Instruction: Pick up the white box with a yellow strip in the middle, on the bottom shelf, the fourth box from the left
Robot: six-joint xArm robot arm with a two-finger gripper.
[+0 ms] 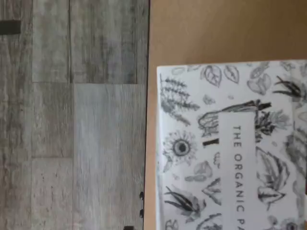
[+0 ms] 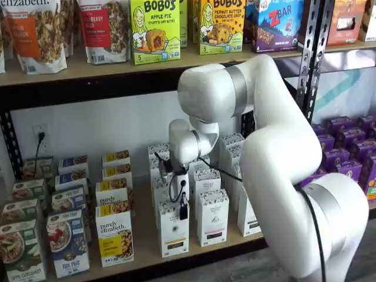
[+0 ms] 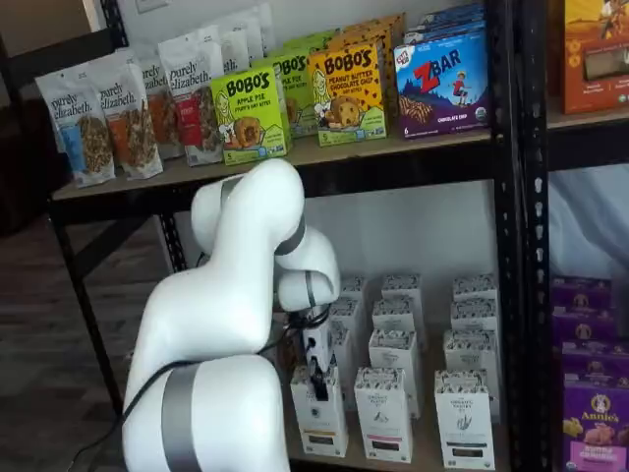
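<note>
White box [image 2: 174, 229] stands at the front of the bottom shelf [image 2: 147, 251], right under the gripper [image 2: 184, 211] — its claw is wide open, holding nothing. Look-alike boxes stand close beside it, so a finger could bump one over — or grab the wrong one.

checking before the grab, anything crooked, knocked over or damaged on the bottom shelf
Nothing stands out. The cartons on the bottom shelf stand upright in tidy rows, including the white box beneath the pincer; no spill or visible damage.
</note>
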